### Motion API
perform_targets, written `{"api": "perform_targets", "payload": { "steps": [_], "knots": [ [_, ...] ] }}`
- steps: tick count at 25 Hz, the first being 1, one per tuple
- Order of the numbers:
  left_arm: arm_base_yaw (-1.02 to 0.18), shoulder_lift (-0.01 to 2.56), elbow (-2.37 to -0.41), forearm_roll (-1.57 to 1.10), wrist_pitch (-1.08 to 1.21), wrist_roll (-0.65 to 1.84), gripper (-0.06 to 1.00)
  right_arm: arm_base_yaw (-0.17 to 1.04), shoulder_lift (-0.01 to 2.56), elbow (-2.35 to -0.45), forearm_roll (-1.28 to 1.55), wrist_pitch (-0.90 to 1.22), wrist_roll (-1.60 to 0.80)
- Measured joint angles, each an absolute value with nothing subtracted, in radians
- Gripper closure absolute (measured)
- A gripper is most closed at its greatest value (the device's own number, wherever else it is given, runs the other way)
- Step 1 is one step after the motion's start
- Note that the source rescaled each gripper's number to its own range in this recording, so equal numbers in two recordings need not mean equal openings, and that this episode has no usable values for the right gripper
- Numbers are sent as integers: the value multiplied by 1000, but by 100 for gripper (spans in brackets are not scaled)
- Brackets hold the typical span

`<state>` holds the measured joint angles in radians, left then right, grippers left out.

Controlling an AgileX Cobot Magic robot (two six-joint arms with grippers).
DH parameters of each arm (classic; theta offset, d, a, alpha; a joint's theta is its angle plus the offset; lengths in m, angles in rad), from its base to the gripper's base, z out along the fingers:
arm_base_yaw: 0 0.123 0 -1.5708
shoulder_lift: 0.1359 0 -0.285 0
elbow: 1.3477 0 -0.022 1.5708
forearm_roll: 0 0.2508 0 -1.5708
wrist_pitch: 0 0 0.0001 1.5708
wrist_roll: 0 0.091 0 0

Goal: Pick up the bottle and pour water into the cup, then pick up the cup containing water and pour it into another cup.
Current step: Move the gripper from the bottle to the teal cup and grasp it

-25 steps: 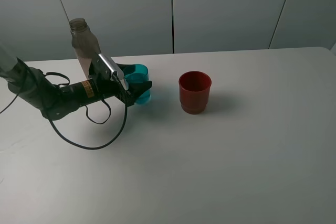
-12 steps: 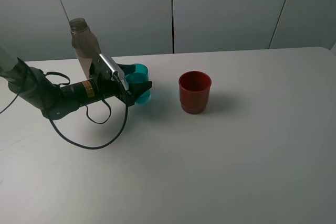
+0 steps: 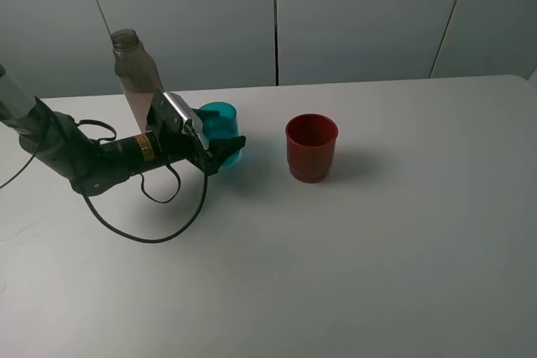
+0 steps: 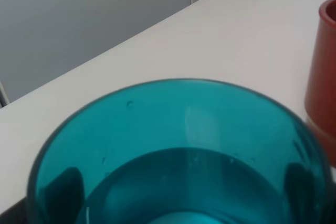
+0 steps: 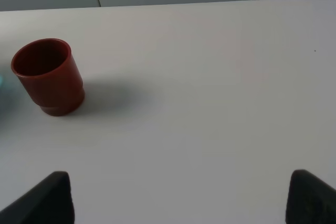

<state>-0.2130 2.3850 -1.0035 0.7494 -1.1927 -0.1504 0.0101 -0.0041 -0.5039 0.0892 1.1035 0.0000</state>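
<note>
The bottle [image 3: 134,69] stands upright and uncapped at the back left of the table. Just right of it stands the teal cup [image 3: 223,116], and in the left wrist view the cup [image 4: 178,129] fills the picture with water in it. My left gripper [image 3: 222,150] is open, one finger on each side of the cup, and both fingers show as dark shapes through its wall. The dark red cup [image 3: 311,147] stands apart to the right, empty in the right wrist view [image 5: 48,75]. My right gripper [image 5: 181,203] is open over bare table.
The white table [image 3: 377,232] stretches to the right and towards the front. A black cable [image 3: 143,228] loops on the table below the left arm. Grey wall panels stand behind the table.
The left arm has shifted slightly right and towards the front, its fingers still astride the teal cup. The bottle and both cups have not moved.
</note>
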Motion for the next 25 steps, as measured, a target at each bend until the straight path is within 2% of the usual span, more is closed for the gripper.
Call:
{"api": "perform_targets", "payload": {
  "steps": [25],
  "knots": [
    [-230,2387,-1026,729,-1167,-152,-6,10,-4,-504,89,1104,0]
  ]
}}
